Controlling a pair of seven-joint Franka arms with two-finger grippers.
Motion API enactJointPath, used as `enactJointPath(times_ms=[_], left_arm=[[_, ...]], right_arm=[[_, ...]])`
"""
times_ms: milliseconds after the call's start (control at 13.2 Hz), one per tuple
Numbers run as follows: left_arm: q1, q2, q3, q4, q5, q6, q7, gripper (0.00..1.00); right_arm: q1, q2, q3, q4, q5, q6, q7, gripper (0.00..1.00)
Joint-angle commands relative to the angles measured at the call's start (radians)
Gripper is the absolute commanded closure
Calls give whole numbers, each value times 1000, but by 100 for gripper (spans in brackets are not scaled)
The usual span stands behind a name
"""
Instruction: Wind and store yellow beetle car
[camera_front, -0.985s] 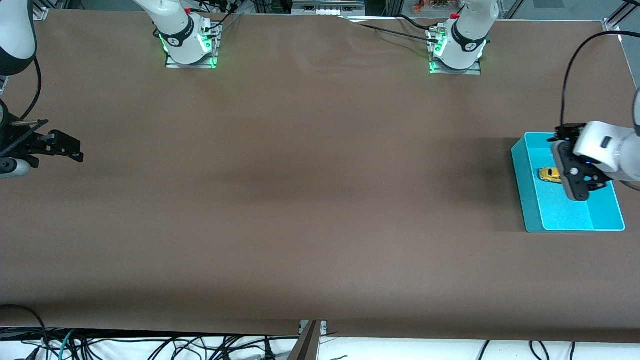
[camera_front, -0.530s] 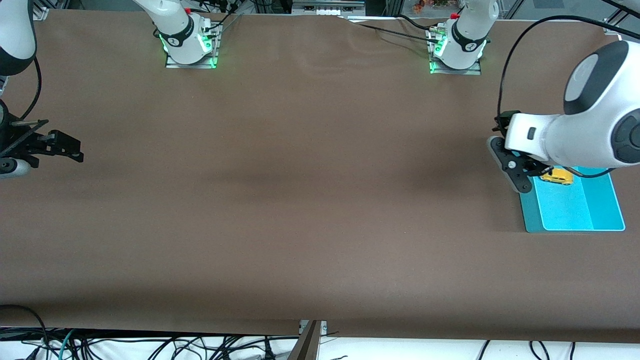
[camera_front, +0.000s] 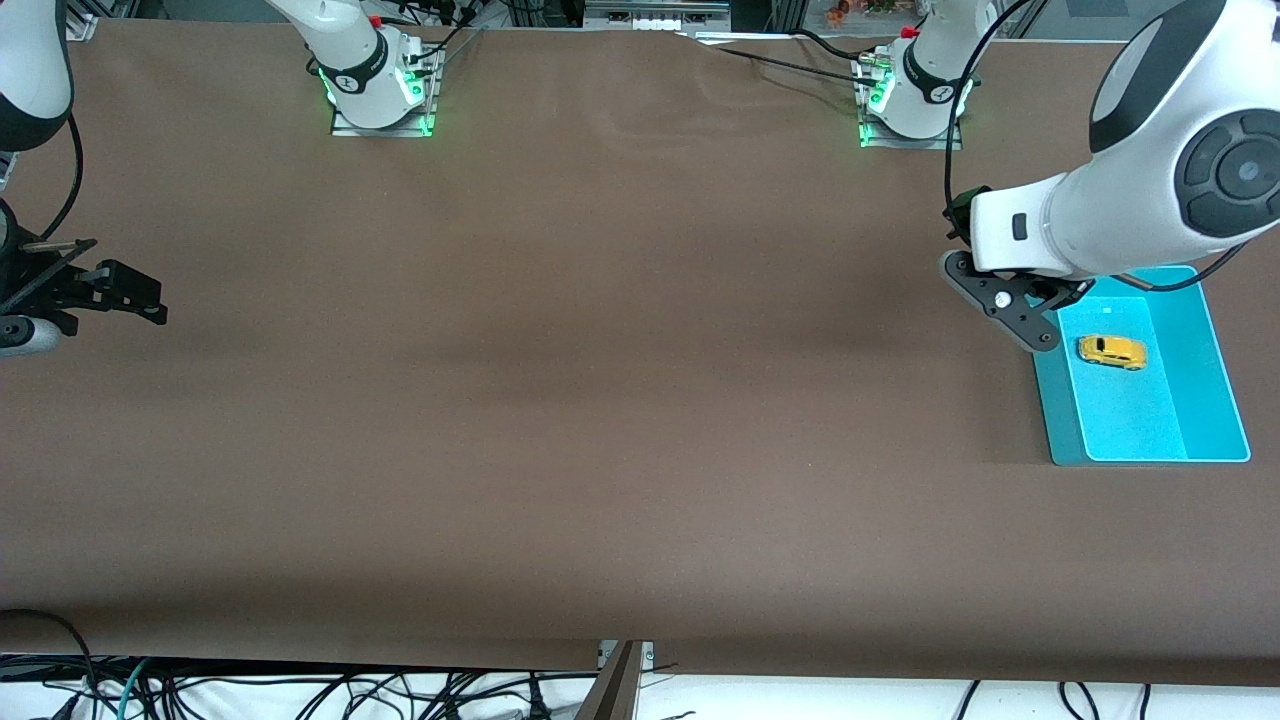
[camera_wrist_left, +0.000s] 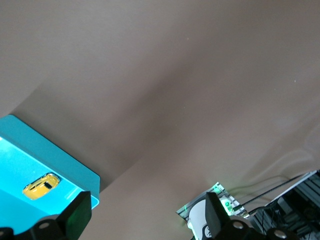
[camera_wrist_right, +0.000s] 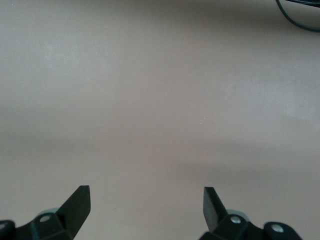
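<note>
The yellow beetle car (camera_front: 1112, 351) lies on the floor of a turquoise tray (camera_front: 1215, 375) at my left arm's end of the tabletop (camera_front: 600, 400). My left pincer (camera_front: 1035, 325) hangs released and empty over the tray's edge, apart from the car, fingers (camera_wrist_left: 80, 215) spread wide. My right pincer (camera_front: 120, 295) waits released over bare tabletop at its own end.
</note>
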Motion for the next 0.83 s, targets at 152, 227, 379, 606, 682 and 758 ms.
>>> enactJointPath(times_ms=[152, 227, 379, 606, 682, 758], left_arm=[[-141, -118, 199, 5, -59, 98, -123, 0], [-199, -170, 314, -66, -93, 172, -125, 0], [-241, -254, 483, -174, -214, 243, -134, 0], [-348, -388, 626, -330, -230, 260, -351, 0], [-347, -408, 628, -355, -228, 260, -408, 0], [-347, -410, 628, -360, -228, 260, -422, 0]], right_arm=[[1, -1, -3, 5, 2, -11, 6, 0], [3, 1, -1, 5, 2, -11, 6, 0], [3, 1, -1, 5, 3, -11, 8, 0], [4, 1, -1, 5, 3, -13, 8, 0], [4, 1, -1, 5, 6, -14, 8, 0], [6, 1, -1, 5, 5, -14, 9, 0]])
